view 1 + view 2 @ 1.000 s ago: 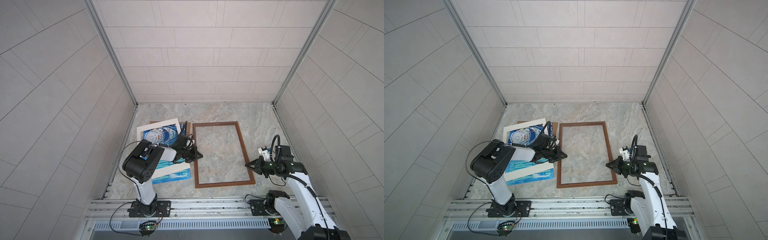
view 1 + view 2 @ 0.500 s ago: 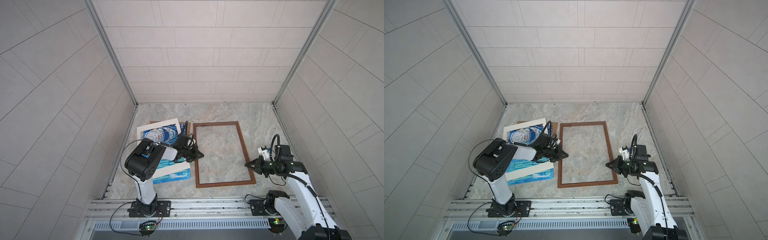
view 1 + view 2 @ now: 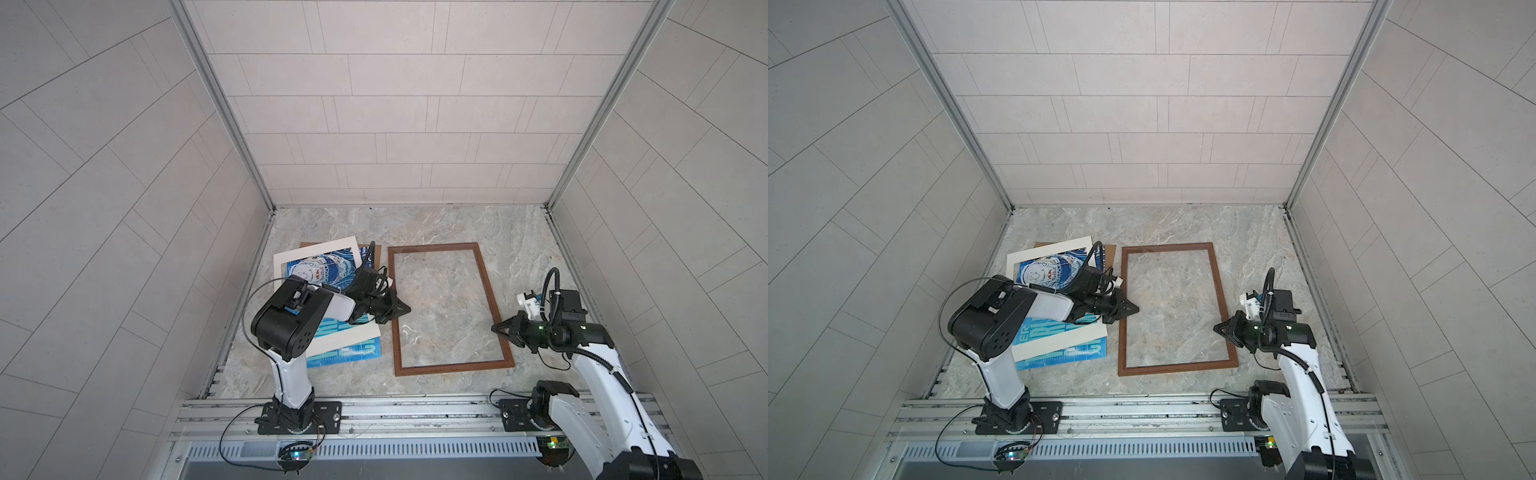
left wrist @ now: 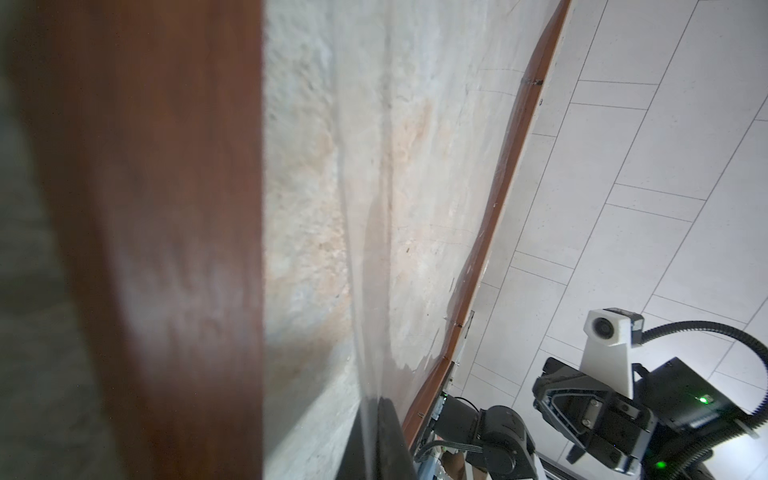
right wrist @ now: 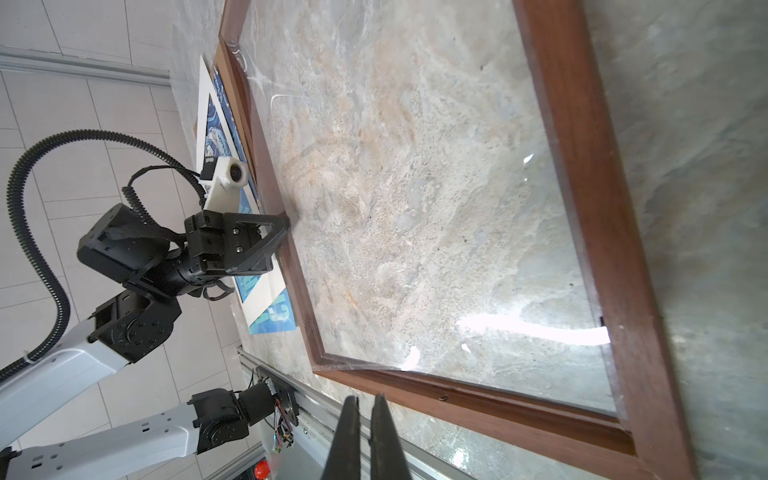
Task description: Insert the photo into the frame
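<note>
**Asker:** What are your claws doing?

**Robot:** My left claw (image 3: 404, 309) is pressed together with nothing in it. Its tip is at the near long moulding of the frame (image 3: 486, 286). My right claw (image 3: 496, 328) is shut too, also empty, with its tip at the opposite long moulding. The two tips face each other across the frame's opening.

**Asker:** Does the left tip touch the wood?

**Robot:** I cannot tell. In both top views it overlaps the moulding. My right wrist view shows that left claw (image 5: 285, 222) side-on, low at the frame's (image 5: 582, 208) inner edge. My left wrist view gives only a blurred band of frame (image 4: 145, 249) close by.

**Asker:** And the right claw, seen close?

**Robot:** In my right wrist view its fingers (image 5: 351, 436) have only a thin slit between them and hang over the marble tabletop (image 5: 685, 166) just outside the frame.

**Asker:** Where is the photo?

**Robot:** The photo (image 3: 357, 353) lies flat behind my left claw, outside the frame and under my left arm. A white mat (image 3: 316, 251) lies on top of it, and a brown backing board (image 3: 376, 253) peeks out beneath. The right wrist view catches only a sliver of the photo (image 5: 274, 316).

**Asker:** What does the right wrist view add?

**Robot:** It shows glare on a clear pane (image 5: 532, 332) inside the frame.
</note>
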You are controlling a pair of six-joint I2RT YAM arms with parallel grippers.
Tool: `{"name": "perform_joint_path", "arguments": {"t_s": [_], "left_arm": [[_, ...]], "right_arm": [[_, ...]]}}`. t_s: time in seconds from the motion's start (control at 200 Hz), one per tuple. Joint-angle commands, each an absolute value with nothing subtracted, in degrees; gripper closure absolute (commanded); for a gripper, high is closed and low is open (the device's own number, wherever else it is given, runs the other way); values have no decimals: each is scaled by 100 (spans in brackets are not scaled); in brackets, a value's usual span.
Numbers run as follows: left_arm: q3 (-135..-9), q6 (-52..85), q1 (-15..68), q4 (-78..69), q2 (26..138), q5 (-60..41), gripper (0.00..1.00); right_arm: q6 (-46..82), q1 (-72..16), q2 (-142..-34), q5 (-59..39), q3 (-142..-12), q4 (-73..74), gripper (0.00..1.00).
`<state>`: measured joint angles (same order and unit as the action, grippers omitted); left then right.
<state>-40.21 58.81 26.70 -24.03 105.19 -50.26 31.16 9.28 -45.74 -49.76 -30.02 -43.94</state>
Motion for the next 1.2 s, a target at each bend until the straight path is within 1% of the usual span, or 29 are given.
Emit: {"name": "perform_joint_path", "arguments": {"t_s": [0.0,0.3,0.37,0.42,0.48,0.575,0.666,0.731,0.876,1.021,1.196], "left_arm": [[-3999,6094,2629,-2669,10485,-5331,100],[-3909,6108,2548,-2566,10535,-5491,100],[-3933,6132,2549,-2600,10590,-5520,100],[-3905,6319,2545,-2888,10656,-5569,100],[-3848,6757,2527,-3521,10735,-5628,100],[-3768,7405,2442,-4447,10840,-5651,100],[-3821,7631,2384,-4766,10941,-5721,100],[-3833,7643,2373,-4783,10949,-5713,100],[-3938,7466,2373,-4426,10811,-5709,100],[-4236,6520,2373,-2868,10464,-5581,100],[-4662,5670,2364,-1523,10239,-5475,100]], "right_arm": [[3178,899,-4469,-4737,-2886,-4244,96],[3104,932,-4455,-4568,-2879,-4111,93],[3090,940,-4456,-4546,-2850,-4051,92],[3080,948,-4456,-4506,-2831,-4023,89],[3019,958,-4456,-4385,-2801,-4011,81],[2906,976,-4448,-3984,-2763,-3970,54],[2934,976,-4449,-3575,-2695,-3759,40],[2911,976,-4502,-3299,-2603,-3563,33],[2917,959,-4964,-3198,-2390,-3043,30],[2875,925,-5429,-3032,-2320,-2608,28],[2917,836,-6049,-3230,-2311,-2358,28]]}}
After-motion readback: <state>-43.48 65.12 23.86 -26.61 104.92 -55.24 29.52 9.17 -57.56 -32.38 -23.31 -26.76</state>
